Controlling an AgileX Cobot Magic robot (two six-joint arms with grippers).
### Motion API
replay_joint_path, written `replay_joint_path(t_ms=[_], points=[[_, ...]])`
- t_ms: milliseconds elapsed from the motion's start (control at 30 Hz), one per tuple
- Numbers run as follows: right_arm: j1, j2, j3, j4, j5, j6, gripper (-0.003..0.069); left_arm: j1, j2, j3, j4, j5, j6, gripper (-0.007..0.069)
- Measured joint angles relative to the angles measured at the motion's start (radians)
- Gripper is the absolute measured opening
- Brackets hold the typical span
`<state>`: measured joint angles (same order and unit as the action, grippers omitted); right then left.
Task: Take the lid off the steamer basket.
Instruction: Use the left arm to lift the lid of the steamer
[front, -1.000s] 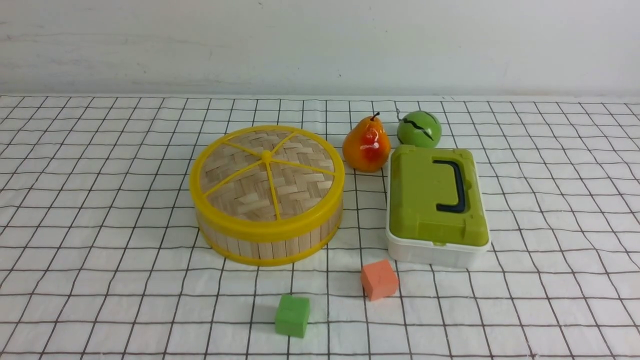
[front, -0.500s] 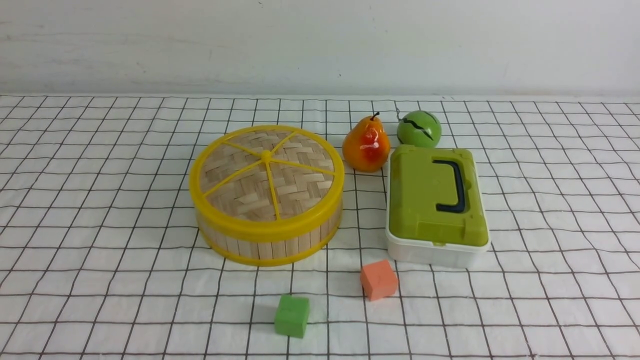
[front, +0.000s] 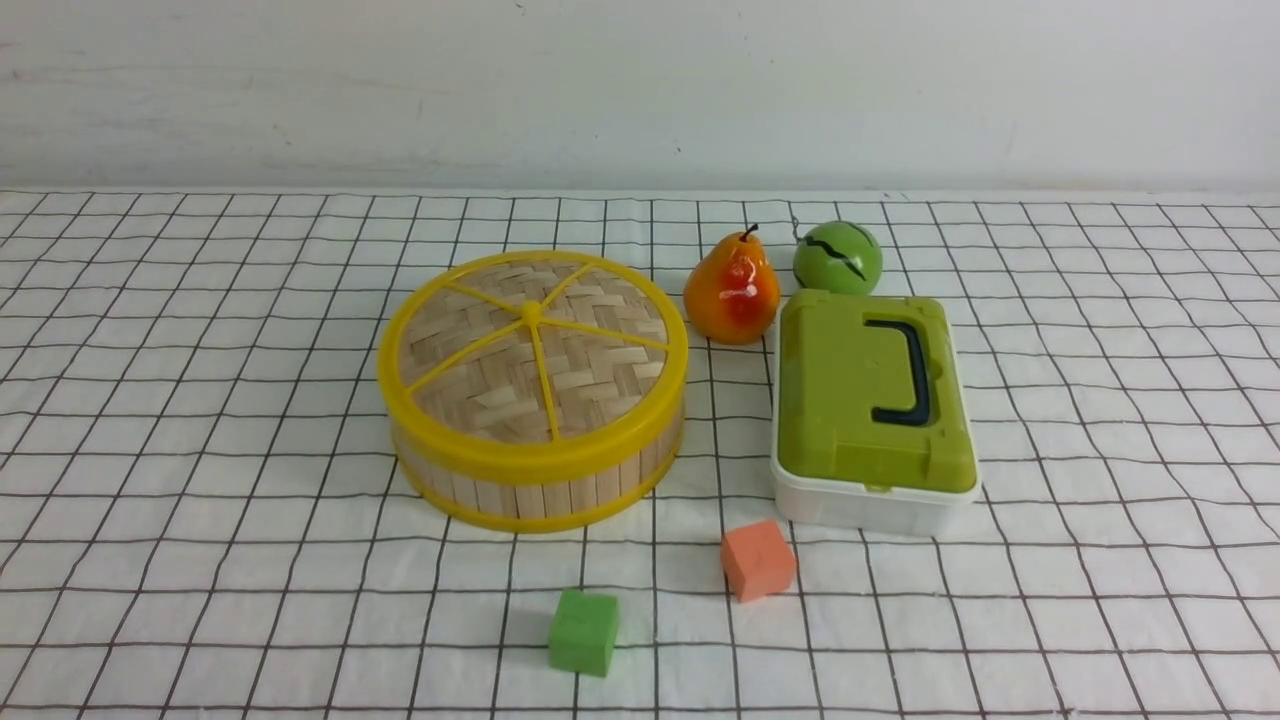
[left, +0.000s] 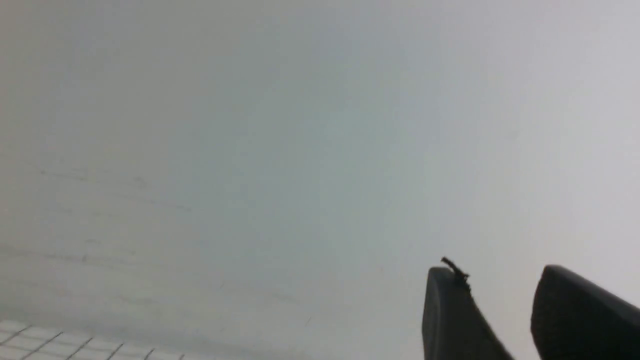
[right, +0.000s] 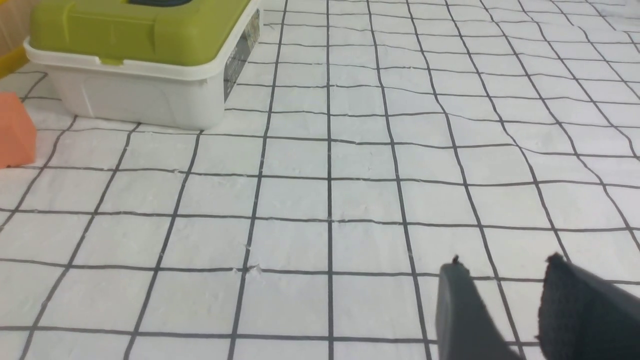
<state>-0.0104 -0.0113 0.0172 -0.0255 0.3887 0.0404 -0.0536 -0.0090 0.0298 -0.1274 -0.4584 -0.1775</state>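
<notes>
**A:** Here's the bench (front: 200, 560), covered by a white cloth (front: 1100, 600) with a dark grid, and a plain pale wall (front: 640, 90) runs behind it.

**B:** And the lid (front: 535, 360) sits flat on the steamer basket (front: 530, 490), left of centre, woven bamboo under yellow spokes.

**A:** Neighbours: a pear (front: 733, 290) and a green ball (front: 838, 258) at the back right. A green-lidded white box (front: 870, 400) sits beside the basket. An orange cube (front: 758, 558) and a green cube (front: 584, 631) lie in front.

**B:** Left fingers (left: 450, 315) are spread with nothing between them, pointed at the wall, well apart from the lid.

**A:** Right fingers (right: 460, 310) are spread too and empty. They're over the cloth on the box's right-hand side, also well apart from the lid.
</notes>
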Motion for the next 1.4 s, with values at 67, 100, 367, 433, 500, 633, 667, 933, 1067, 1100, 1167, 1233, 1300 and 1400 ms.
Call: replay_joint_path(t_ms=[67,100,367,433,500,633,667,933,1067,1100,1167,1233,1300,1400], points=[[0.000,0.000,0.000,0.000,0.000,0.000,0.0239,0.000,0.000,0.000,-0.047,-0.065,-0.114,0.0239],[0.000,0.000,0.000,0.000,0.000,0.000,0.0239,0.000,0.000,-0.008,-0.081,-0.093,-0.220,0.0237],[0.000,0.000,0.000,0.000,0.000,0.000,0.0239,0.000,0.122,-0.401,-0.002,0.307,-0.241,-0.0012],[0.000,0.000,0.000,0.000,0.000,0.000,0.0239,0.000,0.231,-0.531,0.040,0.396,-0.176,-0.0012],[0.000,0.000,0.000,0.000,0.000,0.000,0.0239,0.000,0.346,-0.634,0.071,0.434,-0.114,-0.0012],[0.000,0.000,0.000,0.000,0.000,0.000,0.0239,0.000,0.571,-0.747,0.084,0.436,-0.058,-0.0012],[0.000,0.000,0.000,0.000,0.000,0.000,0.0239,0.000,0.641,-0.774,0.084,0.465,-0.058,-0.0012],[0.000,0.000,0.000,0.000,0.000,0.000,0.0239,0.000,1.023,-1.039,-0.045,1.052,0.030,-0.0012],[0.000,0.000,0.000,0.000,0.000,0.000,0.0239,0.000,1.191,-1.179,-0.257,1.266,0.209,-0.0012],[0.000,0.000,0.000,0.000,0.000,0.000,0.0239,0.000,1.217,-1.207,-0.294,1.287,0.243,-0.0012],[0.000,0.000,0.000,0.000,0.000,0.000,0.0239,0.000,1.279,-1.248,-0.374,1.326,0.280,-0.0012],[0.000,0.000,0.000,0.000,0.000,0.000,0.0239,-0.014,1.390,-1.343,-0.454,1.348,0.318,-0.0012],[0.000,0.000,0.000,0.000,0.000,0.000,0.0239,-0.042,1.484,-1.432,-0.448,1.348,0.320,-0.0012],[0.000,0.000,0.000,0.000,0.000,0.000,0.0239,-0.116,1.611,-1.569,-0.344,1.357,0.287,-0.0012]])
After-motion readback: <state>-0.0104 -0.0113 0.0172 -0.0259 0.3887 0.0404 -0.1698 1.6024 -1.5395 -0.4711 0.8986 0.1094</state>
